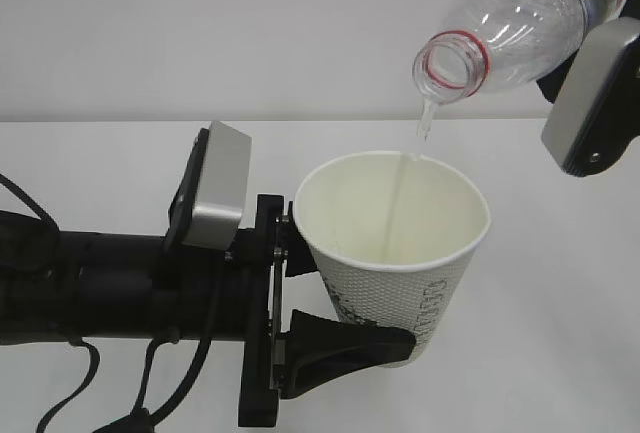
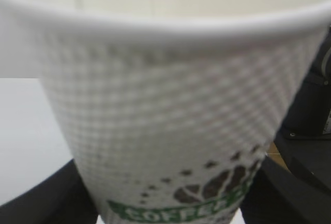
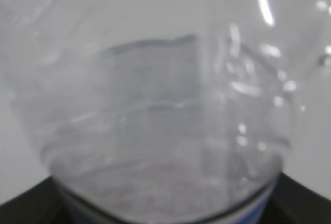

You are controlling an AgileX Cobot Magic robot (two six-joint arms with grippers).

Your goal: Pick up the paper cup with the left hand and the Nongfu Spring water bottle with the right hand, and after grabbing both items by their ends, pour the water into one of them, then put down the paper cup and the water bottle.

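My left gripper (image 1: 345,303) is shut on the lower part of the white paper cup (image 1: 400,253), holding it upright above the table. In the left wrist view the cup (image 2: 165,105) fills the frame, with black fingers (image 2: 46,198) on both sides of its green logo band. The clear, capless Nongfu Spring water bottle (image 1: 520,23), with its red neck ring, tilts mouth-down over the cup from the upper right. A thin stream of water (image 1: 405,193) falls into the cup. My right gripper (image 3: 165,208) is shut on the bottle (image 3: 165,105) near its base.
A white table (image 1: 560,353) lies under both arms, with a plain pale wall (image 1: 200,33) behind it. The grey block (image 1: 590,103) of the right arm hangs at the upper right, and the left arm's grey block (image 1: 215,188) sits left of the cup.
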